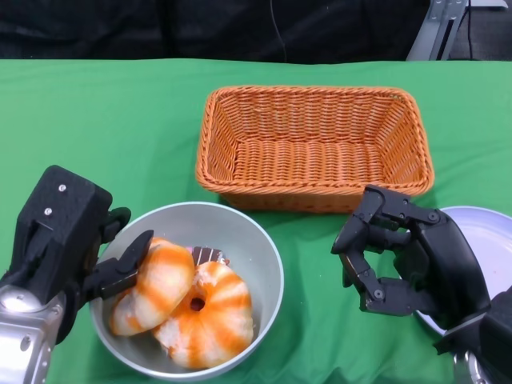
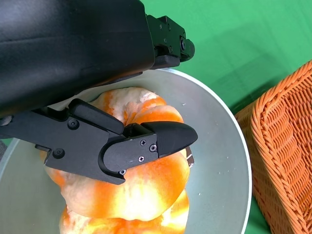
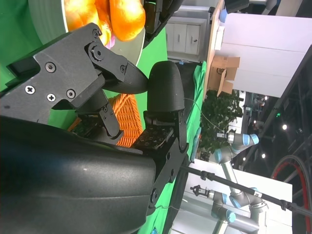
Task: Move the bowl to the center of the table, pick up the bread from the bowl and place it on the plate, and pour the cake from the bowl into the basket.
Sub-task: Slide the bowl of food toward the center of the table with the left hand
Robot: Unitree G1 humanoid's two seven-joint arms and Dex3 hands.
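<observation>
One left hand (image 1: 76,248) finger against bread (image 1: 156,284) in bowl (image 1: 256,240).

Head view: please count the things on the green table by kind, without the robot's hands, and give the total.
Basket: 1
Bowl: 1
Plate: 1
Orange-and-white striped pastries in the bowl: 2
Dark brown piece between them, mostly hidden: 1
Total: 6
</observation>
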